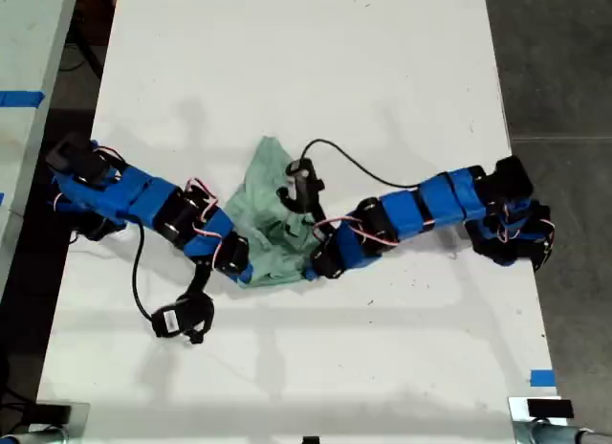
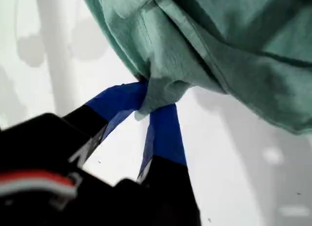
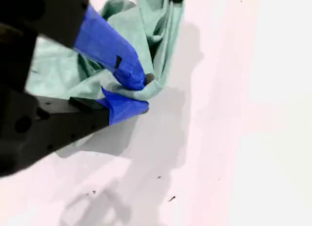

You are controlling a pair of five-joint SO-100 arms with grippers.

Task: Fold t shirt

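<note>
The pale mint-green t shirt [image 1: 273, 219] lies bunched and wrinkled at the table's middle, between two blue arms that reach in from the exterior view's left and right. One arm's gripper [image 1: 237, 262] and the other's [image 1: 320, 260] meet the cloth's near edge. My first gripper [image 2: 151, 102] is shut on a gathered fold of the t shirt [image 2: 219, 46], which hangs lifted off the table. My second gripper [image 3: 144, 94] is shut on an edge of the t shirt [image 3: 63, 70]. The wrist views do not show which arm is which.
The white table [image 1: 287, 71] reaches past the cloth on all sides. A black camera module [image 1: 182, 320] on a cable is mounted on the arm at the exterior view's left. Dark floor [image 1: 564, 71] borders the table on the exterior view's right.
</note>
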